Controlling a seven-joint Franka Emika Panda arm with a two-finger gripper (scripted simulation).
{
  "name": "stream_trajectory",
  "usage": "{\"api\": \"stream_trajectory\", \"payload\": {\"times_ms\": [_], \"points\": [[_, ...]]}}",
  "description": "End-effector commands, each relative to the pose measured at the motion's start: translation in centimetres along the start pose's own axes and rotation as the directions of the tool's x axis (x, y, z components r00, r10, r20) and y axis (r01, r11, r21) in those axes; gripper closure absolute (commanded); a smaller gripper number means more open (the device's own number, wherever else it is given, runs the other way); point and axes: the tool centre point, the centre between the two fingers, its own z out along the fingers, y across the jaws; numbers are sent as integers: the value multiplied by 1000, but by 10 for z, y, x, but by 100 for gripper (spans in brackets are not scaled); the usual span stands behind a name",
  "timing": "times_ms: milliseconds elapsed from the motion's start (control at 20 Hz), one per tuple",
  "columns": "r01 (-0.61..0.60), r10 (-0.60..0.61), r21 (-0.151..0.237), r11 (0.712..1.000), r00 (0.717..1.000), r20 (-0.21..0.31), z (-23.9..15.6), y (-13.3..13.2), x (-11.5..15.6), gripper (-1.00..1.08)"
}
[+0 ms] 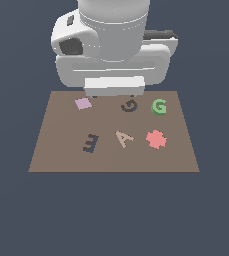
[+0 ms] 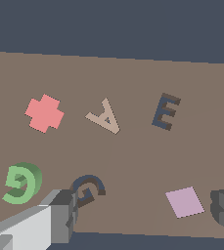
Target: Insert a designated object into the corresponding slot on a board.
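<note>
Wrist view: green G [image 2: 20, 183] lies just outside the spread pincer [image 2: 145, 215].

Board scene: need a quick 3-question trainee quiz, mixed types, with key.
1. True or false: the green G already sits in the G-shaped recess.
2. Which piece lies between the tan A and the board's edge at the exterior view's right? a) pink square b) red cog-edged piece c) E-shaped recess
3. Fill in: the gripper's jaws hold ____.

Key: 1 false; 2 b; 3 nothing
</note>
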Motion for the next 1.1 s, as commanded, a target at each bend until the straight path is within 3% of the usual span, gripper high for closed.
{"api": "stream_trajectory", "payload": {"times_ms": [0, 500, 1050], "points": [[0, 0, 0, 1000, 1000, 0, 0, 0, 0, -92], [-31, 31, 1, 1000, 1000, 0, 16, -21, -10, -92], [-129, 129, 5, 992, 992, 0, 67, -92, -36, -92]]}}
